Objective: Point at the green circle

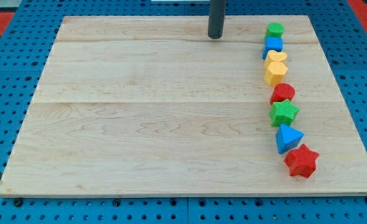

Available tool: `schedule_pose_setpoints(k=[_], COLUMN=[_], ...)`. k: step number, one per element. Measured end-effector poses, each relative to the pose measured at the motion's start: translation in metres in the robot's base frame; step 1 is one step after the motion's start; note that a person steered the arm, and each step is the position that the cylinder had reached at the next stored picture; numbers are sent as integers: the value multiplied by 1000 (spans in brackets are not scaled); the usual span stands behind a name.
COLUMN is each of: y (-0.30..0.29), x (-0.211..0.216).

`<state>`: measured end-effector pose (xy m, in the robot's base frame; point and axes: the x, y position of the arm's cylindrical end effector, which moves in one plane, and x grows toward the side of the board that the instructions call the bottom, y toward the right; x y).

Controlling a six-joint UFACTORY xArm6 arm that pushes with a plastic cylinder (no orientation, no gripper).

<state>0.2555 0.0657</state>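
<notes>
My tip [216, 36], end of a straight dark rod, no pincer so nothing to open or shut, sits near the wooden board's [140, 124] top edge, centre-right. Small green round block [274, 29] tops the column of blocks at the view's right, touching the blue block [273, 45] below it. Target lies to the view's right of my tip, slightly toward the top, apart; path between looks unobstructed.

The tabletop [158, 112] is a pale wooden board. Eight blocks lie on it in a line down the right side. From far to near: green circle [274, 30], blue cube [272, 45], yellow heart [276, 56], yellow hexagon [275, 73], red circle [282, 93], green star [284, 112], blue triangle [288, 138], red star [301, 161]. Neighbouring blocks touch or nearly touch. My tip [215, 37] rests at the far edge, left of the green circle and apart from it.
</notes>
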Motion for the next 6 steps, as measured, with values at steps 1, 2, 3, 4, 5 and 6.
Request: schedule_pose_setpoints(k=[1,2,3,4,5,6], y=[0,22,61,62,62,61], x=[0,-6,-19,-29,-64,-63])
